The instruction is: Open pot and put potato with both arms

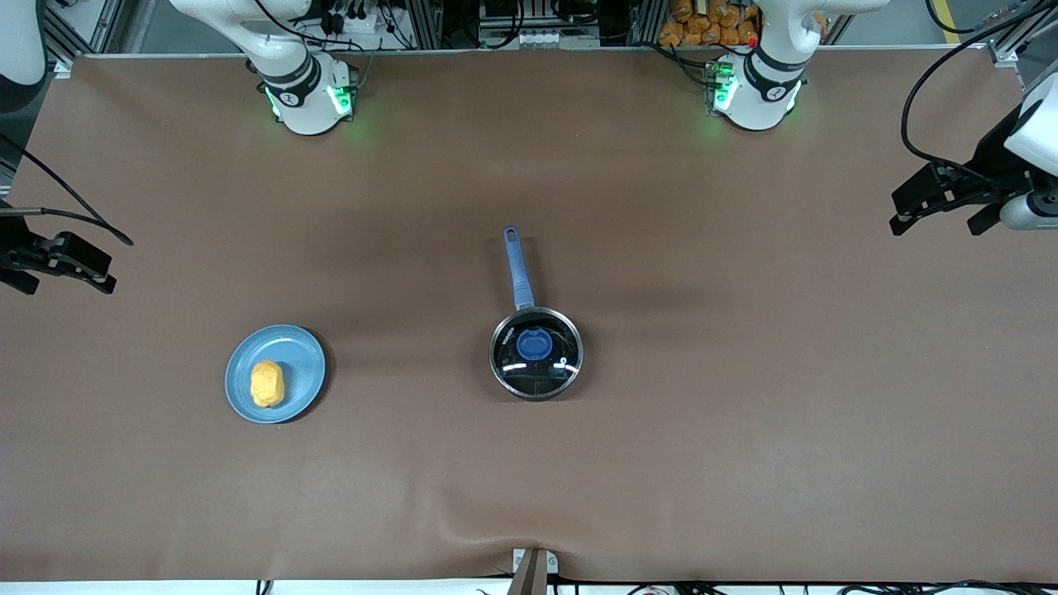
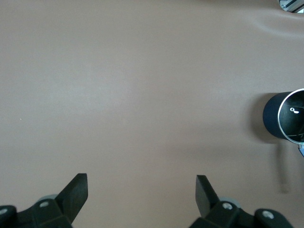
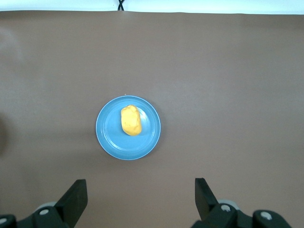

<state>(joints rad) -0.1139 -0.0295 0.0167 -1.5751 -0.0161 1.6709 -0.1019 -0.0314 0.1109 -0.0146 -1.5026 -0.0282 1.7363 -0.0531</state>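
Note:
The black pot (image 1: pixel 496 354) with a long blue handle (image 1: pixel 520 268) stands mid-table, its glass lid (image 1: pixel 552 376) with blue knob (image 1: pixel 534 343) on it. The yellow-orange potato (image 1: pixel 267 383) lies on a light-blue plate (image 1: pixel 302 357) toward the right arm's end. My left gripper (image 1: pixel 938 225) is open and empty at the left arm's end of the table, well away from the pot (image 2: pixel 278 116). My right gripper (image 1: pixel 66 281) is open and empty at the other end. The right wrist view shows the potato (image 3: pixel 130 120) on the plate (image 3: pixel 108 138). Both pairs of fingers (image 2: pixel 76 190) (image 3: pixel 76 192) are spread wide.
The brown table cover has a raised fold (image 1: pixel 529 533) at the edge nearest the front camera, by a metal bracket (image 1: pixel 531 570). The two arm bases (image 1: pixel 310 99) (image 1: pixel 756 91) stand at the table's top edge. Bare cover lies between plate and pot.

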